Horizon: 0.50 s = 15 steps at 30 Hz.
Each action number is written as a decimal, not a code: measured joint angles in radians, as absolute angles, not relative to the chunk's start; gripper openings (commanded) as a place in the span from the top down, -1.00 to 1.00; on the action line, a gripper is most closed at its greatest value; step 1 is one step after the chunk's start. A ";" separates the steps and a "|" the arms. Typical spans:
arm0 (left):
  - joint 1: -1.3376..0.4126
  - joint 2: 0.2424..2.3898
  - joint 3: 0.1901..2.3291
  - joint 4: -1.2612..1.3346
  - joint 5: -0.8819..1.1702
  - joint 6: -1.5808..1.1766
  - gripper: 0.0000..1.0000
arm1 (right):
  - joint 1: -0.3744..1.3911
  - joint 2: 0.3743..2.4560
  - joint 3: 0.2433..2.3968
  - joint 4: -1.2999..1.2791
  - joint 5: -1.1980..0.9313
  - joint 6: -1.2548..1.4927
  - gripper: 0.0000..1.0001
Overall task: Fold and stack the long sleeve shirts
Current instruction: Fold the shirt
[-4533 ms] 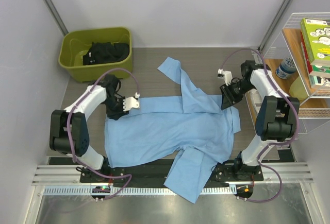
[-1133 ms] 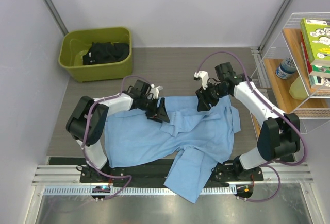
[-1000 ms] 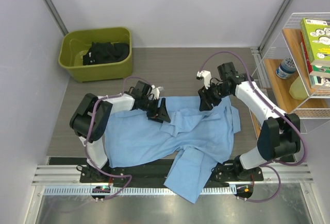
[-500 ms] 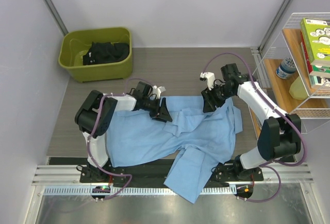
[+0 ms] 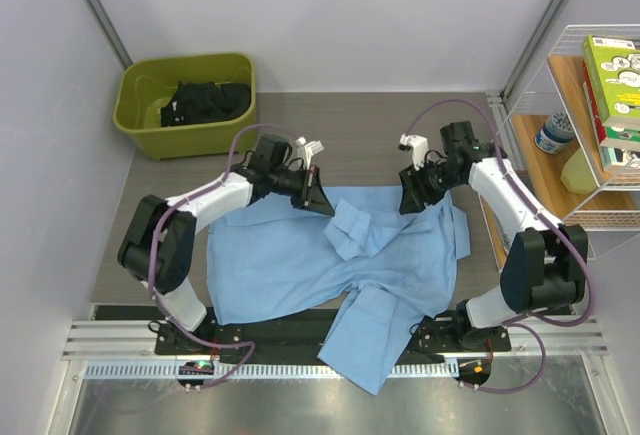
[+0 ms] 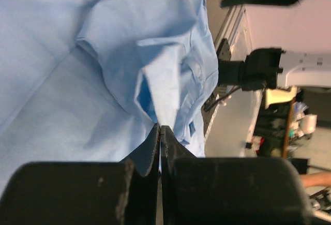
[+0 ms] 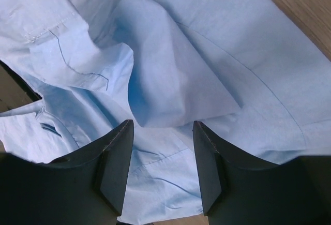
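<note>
Now, left gripper (image 6: 160,128): fingers pressed together with only a hairline seam between them. Whether any cloth is nipped in that seam cannot be told. In the top view the left gripper (image 5: 322,201) sits at the far edge of the shirt.
Left gripper, change: half a second ago it was further in over the cloth; it has since drawn back toward the far edge.
Right gripper (image 7: 161,129): fingers spread apart with nothing between them, hovering over blue cloth. From above, the right gripper (image 5: 410,200) is at the shirt's far right corner.
Right gripper, change: it has shifted slightly rightward in the last second.
Shirt (image 5: 300,265): light blue, spread flat across the middle of the table (image 5: 360,120), between the two arms.
Far sleeve (image 5: 350,227): doubled over and lying rumpled on the shirt's body, between the two grippers. The left wrist view shows it as a raised fold (image 6: 165,80).
Far sleeve, change: 4.5 s ago it stretched out toward the back of the table, and it now lies folded inward.
Near sleeve (image 5: 365,345): hangs over the near edge onto the rail, unchanged.
Green bin (image 5: 140,120): at the far left corner, holding dark clothes (image 5: 205,100).
Wire shelf (image 5: 590,220): at the right, with books (image 5: 612,70) on top.
</note>
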<state>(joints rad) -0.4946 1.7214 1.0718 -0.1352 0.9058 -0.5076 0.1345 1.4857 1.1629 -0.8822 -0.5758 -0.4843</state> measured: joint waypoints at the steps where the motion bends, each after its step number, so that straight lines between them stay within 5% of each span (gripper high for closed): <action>1: -0.501 1.700 1.087 -0.163 0.905 -0.485 1.00 | 0.116 1.486 1.163 -0.882 -0.582 -0.479 -0.10; 6: -0.591 1.596 1.138 -0.335 0.866 -0.312 1.00 | 0.061 1.506 1.215 -0.884 -0.642 -0.443 -0.39; 7: -0.613 1.578 1.140 -0.359 0.854 -0.285 1.00 | 0.059 1.515 1.232 -0.884 -0.672 -0.436 -0.87; 8: -0.632 1.565 1.139 -0.379 0.846 -0.266 1.00 | 0.059 1.520 1.245 -0.883 -0.704 -0.432 -0.92; 12: -0.654 1.551 1.134 -0.432 0.796 -0.216 0.92 | 0.100 1.515 1.234 -0.859 -0.798 -0.432 -0.92; 15: -0.602 1.549 1.094 -0.435 0.782 -0.216 0.38 | 0.195 1.512 1.192 -0.811 -0.789 -0.438 -0.81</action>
